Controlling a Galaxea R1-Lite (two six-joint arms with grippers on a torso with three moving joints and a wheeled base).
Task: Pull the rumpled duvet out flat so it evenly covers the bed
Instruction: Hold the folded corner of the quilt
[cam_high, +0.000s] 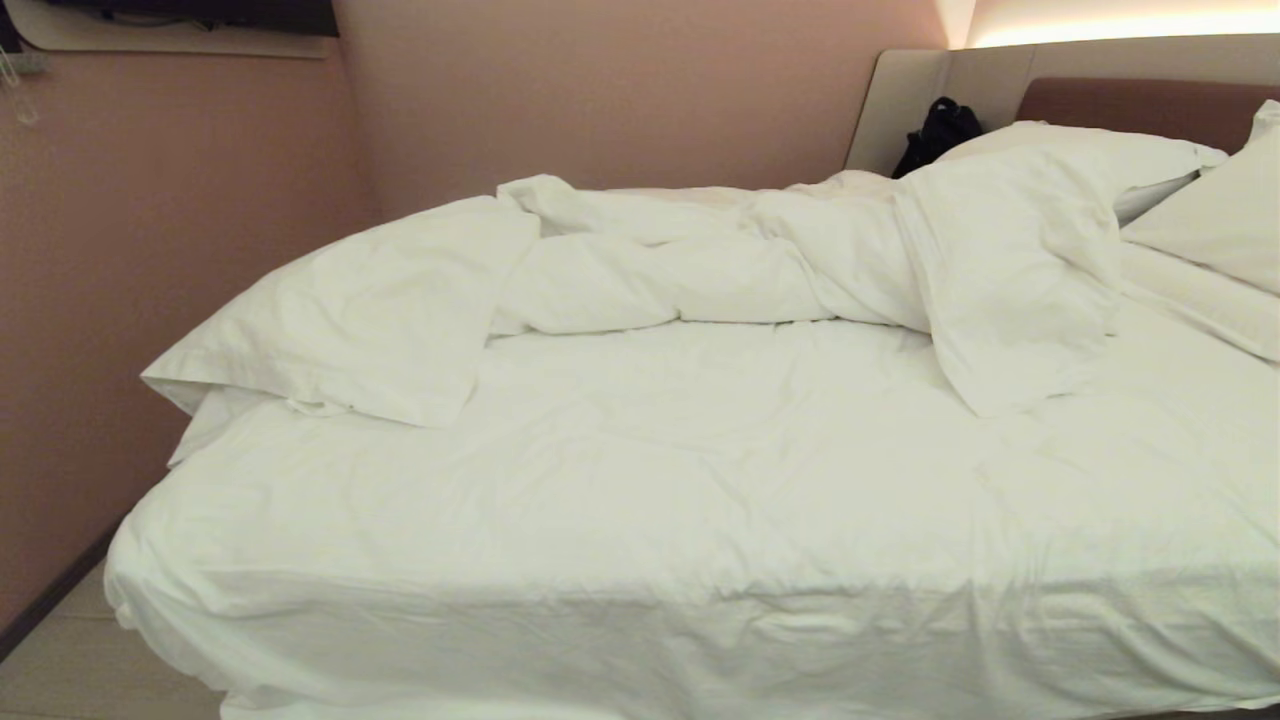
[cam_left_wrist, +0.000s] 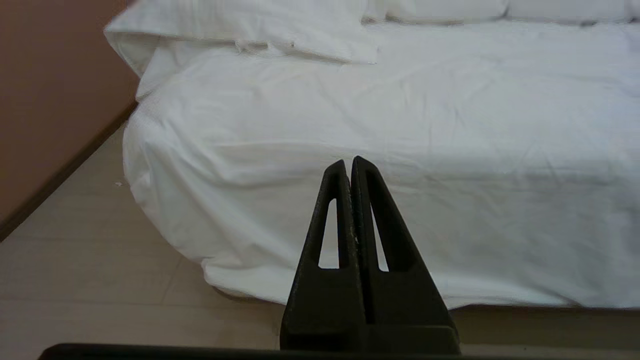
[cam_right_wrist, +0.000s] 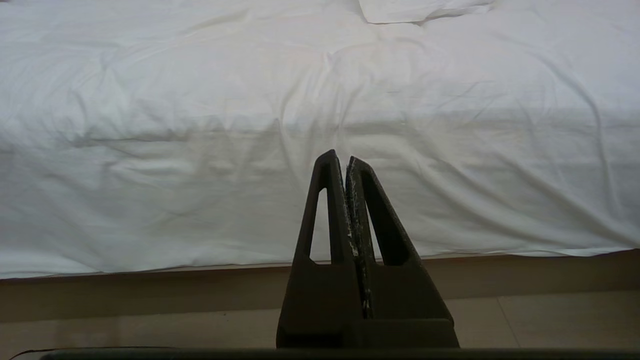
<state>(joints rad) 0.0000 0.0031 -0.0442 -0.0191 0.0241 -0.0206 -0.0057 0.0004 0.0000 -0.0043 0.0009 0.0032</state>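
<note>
Lying bunched along the far side of the bed (cam_high: 180, 620), the duvet (cam_high: 700, 260) is untouched; left gripper (cam_left_wrist: 349, 162) and right gripper (cam_right_wrist: 339, 157) hang pressed together, empty.

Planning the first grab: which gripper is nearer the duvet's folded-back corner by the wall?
Left. The left gripper faces the bed's wall-side end below that corner; the right gripper faces the bed's middle, further along.

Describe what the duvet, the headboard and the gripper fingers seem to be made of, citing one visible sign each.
Duvet: likely padded cotton, matte; it creases softly and bunches puffily.
Headboard: seemingly brown upholstery, smooth; material unclear.
Left gripper and right gripper fingers: probably black moulded plastic or rubber, matte, with cut-out slots.
</note>
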